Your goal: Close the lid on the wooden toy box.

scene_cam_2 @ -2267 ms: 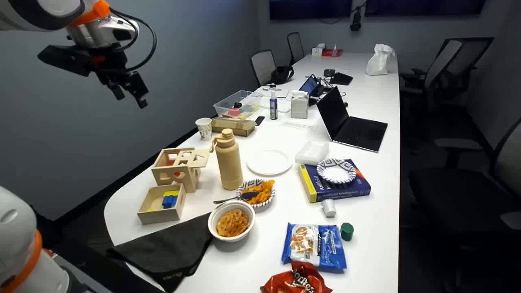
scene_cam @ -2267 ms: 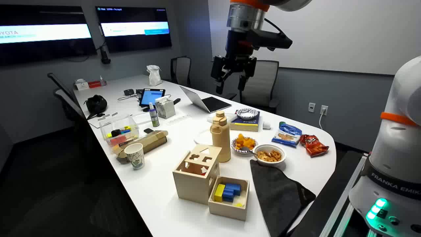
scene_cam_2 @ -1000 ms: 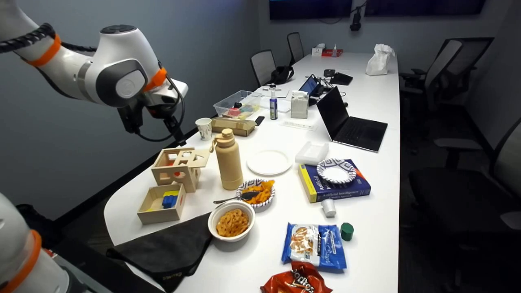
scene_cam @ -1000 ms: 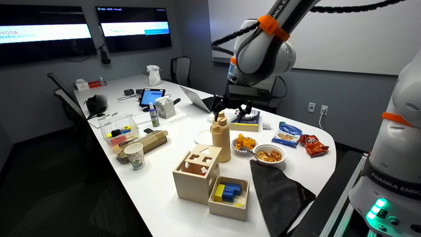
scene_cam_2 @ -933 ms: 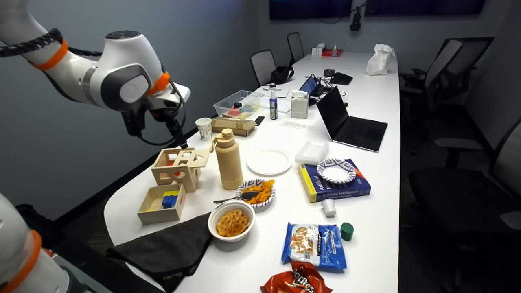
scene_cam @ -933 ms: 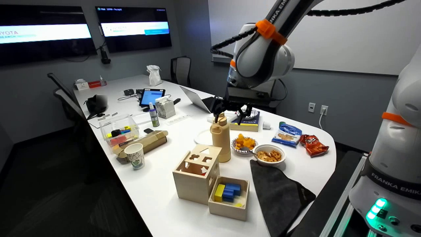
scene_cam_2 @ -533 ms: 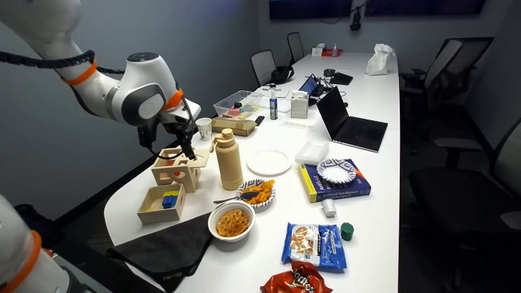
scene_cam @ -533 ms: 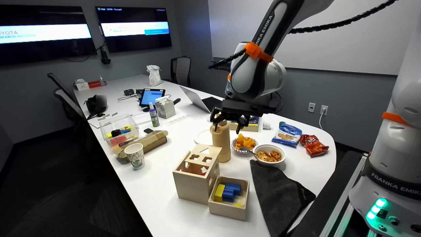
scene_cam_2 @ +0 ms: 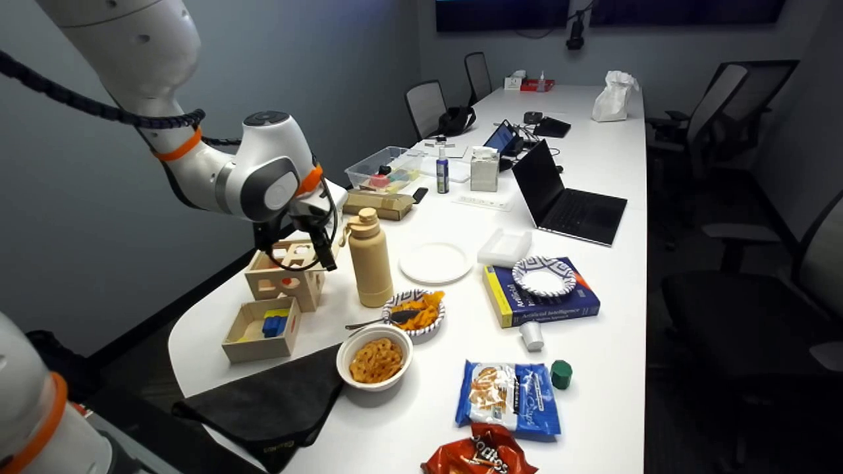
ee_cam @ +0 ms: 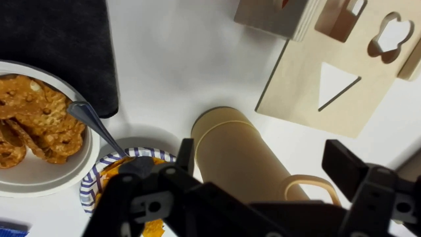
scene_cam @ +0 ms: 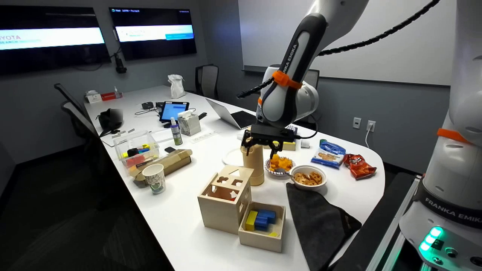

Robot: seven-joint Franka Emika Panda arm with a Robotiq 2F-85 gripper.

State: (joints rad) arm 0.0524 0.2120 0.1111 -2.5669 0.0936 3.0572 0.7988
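The wooden toy box (scene_cam: 220,214) stands upright near the table's end; it shows in an exterior view (scene_cam_2: 308,289) and at the top of the wrist view (ee_cam: 273,19). Its lid (scene_cam: 244,172), a flat pale panel with cut-outs, is slid partly off toward the bottle. The box's top is uncovered on the opposite side. In the wrist view the lid (ee_cam: 296,89) overhangs the table. My gripper (scene_cam: 260,155) is open and empty above and beyond the lid's overhanging edge, beside the bottle's upper part. It also shows in an exterior view (scene_cam_2: 326,263) and the wrist view (ee_cam: 260,148).
The tall tan bottle (scene_cam: 254,169) stands close to the lid's edge and shows between my fingers in the wrist view (ee_cam: 240,158). A small wooden tray (scene_cam: 260,241) with blocks touches the box. Bowls of chips (scene_cam: 280,163) and pretzels (scene_cam: 308,177) stand beyond.
The arm has swung over from high at the side, and my gripper has come down toward the bottle and the lid's edge. It stays open. The box and lid have not moved.
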